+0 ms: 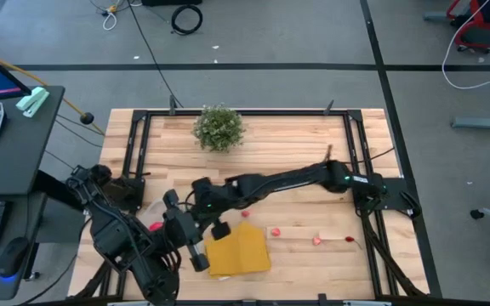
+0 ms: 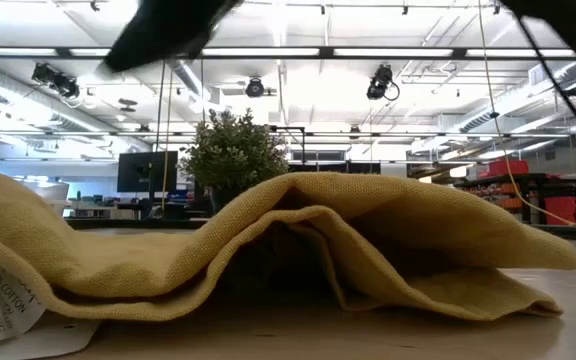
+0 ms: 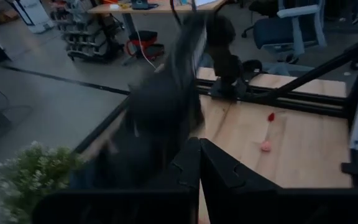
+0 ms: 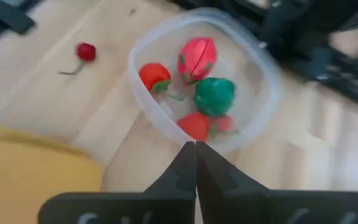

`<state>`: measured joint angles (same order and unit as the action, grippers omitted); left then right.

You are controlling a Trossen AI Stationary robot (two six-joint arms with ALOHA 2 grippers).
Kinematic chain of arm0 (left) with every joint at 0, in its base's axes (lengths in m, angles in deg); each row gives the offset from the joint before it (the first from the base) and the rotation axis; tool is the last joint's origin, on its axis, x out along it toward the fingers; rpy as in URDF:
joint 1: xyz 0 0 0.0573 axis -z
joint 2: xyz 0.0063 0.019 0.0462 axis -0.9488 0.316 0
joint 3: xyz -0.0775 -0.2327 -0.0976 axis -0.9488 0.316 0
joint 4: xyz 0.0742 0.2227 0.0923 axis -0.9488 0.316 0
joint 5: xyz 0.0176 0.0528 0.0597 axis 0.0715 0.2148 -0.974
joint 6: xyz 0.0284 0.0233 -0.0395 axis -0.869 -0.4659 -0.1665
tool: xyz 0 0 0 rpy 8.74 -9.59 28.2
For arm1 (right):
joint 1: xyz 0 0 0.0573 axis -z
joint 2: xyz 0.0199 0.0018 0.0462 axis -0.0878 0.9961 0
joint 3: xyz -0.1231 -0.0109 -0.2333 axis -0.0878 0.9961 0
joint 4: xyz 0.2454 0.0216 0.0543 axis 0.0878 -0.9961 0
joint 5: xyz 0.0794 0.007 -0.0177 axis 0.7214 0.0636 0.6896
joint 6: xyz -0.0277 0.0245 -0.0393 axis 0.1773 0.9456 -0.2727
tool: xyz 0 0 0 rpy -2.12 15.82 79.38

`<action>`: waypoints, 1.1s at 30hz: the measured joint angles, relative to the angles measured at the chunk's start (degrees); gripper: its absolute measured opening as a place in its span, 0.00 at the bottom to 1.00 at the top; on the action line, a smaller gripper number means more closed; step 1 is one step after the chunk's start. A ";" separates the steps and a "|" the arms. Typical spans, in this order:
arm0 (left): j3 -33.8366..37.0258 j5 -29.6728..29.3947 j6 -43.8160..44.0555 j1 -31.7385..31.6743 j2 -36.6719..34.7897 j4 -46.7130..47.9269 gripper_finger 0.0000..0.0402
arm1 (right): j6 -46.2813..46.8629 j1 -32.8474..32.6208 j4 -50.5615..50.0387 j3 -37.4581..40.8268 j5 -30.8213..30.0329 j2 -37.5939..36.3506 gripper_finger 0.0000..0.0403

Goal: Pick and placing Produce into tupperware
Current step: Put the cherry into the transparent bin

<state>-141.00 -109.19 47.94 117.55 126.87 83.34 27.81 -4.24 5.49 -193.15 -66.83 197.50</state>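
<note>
The tupperware (image 4: 204,81), round and clear, stands on the wooden table and holds several pieces of produce: a red-pink one (image 4: 196,59), two red ones and a green one (image 4: 215,94). My right gripper (image 4: 195,148) hangs shut above the tupperware's near rim with nothing between its fingers; in the high view it (image 1: 200,212) is left of centre. My left gripper (image 3: 199,144) is shut and empty, raised over the table's near left part. Loose produce (image 1: 275,231) (image 1: 317,240) (image 1: 348,239) lies on the wood to the right, and a red cherry (image 4: 86,51) lies beside the tupperware.
A folded yellow cloth (image 1: 238,252) lies near the front edge and fills the low view (image 2: 298,250). A bushy potted plant (image 1: 219,127) stands at the far middle. A black frame (image 1: 134,144) borders the table. Bare wood lies at the right.
</note>
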 joint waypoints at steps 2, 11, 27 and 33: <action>0.00 1.04 2.77 0.85 0.00 -0.19 0.03 | 0.57 -0.51 -7.80 -0.01 -0.79 -4.59 0.02; -0.04 9.50 20.32 8.23 2.62 -0.14 0.02 | 5.88 -2.28 -34.51 0.18 -0.74 -22.02 0.01; 0.04 30.04 51.58 15.03 24.50 0.99 0.03 | 16.22 -12.54 -18.07 36.34 -11.26 -52.37 0.02; 0.03 45.00 54.30 14.62 26.61 8.87 0.02 | 21.21 -12.50 -16.04 48.22 -13.95 -58.77 0.02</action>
<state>-140.97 -64.19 102.24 132.17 153.48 92.22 49.01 -16.74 -10.54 -144.93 -80.79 138.74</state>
